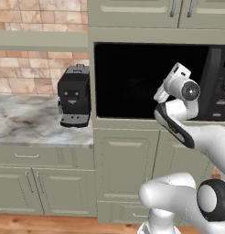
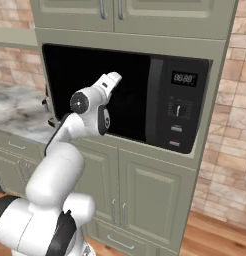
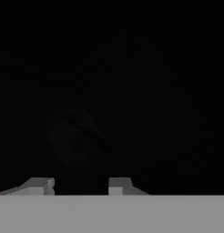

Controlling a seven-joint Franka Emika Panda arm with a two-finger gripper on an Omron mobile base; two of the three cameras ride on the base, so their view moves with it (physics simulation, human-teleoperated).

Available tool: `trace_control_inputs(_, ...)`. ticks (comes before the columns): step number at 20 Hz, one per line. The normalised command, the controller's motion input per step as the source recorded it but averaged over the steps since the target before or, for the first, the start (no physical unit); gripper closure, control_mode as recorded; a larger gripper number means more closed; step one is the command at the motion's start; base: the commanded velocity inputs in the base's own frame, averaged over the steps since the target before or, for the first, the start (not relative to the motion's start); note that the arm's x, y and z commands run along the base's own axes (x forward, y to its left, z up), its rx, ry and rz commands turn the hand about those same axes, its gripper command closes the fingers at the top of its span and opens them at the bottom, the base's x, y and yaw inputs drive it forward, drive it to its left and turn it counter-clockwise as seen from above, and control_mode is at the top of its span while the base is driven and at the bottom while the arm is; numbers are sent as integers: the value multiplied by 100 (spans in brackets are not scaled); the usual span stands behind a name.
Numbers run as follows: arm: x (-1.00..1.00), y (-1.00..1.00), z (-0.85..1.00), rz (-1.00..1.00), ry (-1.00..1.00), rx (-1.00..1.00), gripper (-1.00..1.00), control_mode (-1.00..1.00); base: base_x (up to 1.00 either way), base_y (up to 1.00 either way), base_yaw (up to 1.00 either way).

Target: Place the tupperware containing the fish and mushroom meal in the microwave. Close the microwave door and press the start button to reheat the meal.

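The microwave (image 1: 151, 80) (image 2: 125, 95) sits built into the cabinet wall, its dark glass door closed across the front. My hand (image 1: 177, 74) (image 2: 111, 80) is in front of that door. In the hand view the gripper (image 3: 79, 186) shows as two pale stubs low down, with a faint rounded dim shape (image 3: 77, 139) ahead that I cannot identify. The tupperware and the fish and mushroom meal are out of sight. The button strip (image 1: 219, 84) (image 2: 177, 107) is on the microwave's right side.
A small black coffee machine (image 1: 74, 96) stands on the marble counter (image 1: 27, 121) left of the microwave. Cabinet doors (image 1: 125, 167) lie below the oven and more cabinets (image 2: 120, 12) above. A brick wall (image 2: 230, 125) is to the right.
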Motion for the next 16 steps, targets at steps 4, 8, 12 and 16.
trace_control_inputs(4,17,19,47,4,27,-4,-100,-100,0,0,0)
trace_control_inputs(8,-68,28,35,0,18,-2,-100,-100,0,0,0)
trace_control_inputs(12,-100,2,12,0,4,0,-100,-100,0,0,0)
trace_control_inputs(16,-100,-39,0,0,-14,9,-100,-100,0,0,0)
